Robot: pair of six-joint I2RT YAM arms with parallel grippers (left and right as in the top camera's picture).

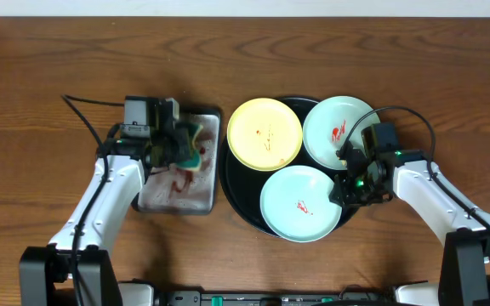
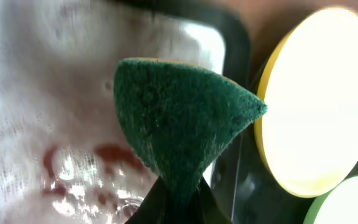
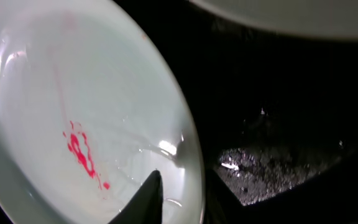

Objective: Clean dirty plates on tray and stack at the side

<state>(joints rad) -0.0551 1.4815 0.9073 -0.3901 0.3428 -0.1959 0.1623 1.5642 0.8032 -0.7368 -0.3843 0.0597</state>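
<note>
The black tray (image 1: 238, 195) holds three plates: a pale yellow plate (image 1: 264, 133) at the upper left, a mint-green plate (image 1: 339, 129) at the upper right and a second mint-green plate (image 1: 300, 202) in front, both green ones with red smears. My right gripper (image 1: 344, 190) is closing on the right rim of the front green plate (image 3: 73, 112), one finger on top and one outside the rim (image 3: 182, 193). My left gripper (image 1: 179, 153) is shut on a green sponge (image 2: 179, 124) above the grey metal tray. Its fingers (image 2: 176, 208) pinch the sponge's lower end.
The rectangular grey metal tray (image 1: 164, 195) lies left of the black tray, wet with red-stained water (image 2: 73, 162). The yellow plate (image 2: 316, 99) lies just right of the sponge. Bare wooden table surrounds both trays.
</note>
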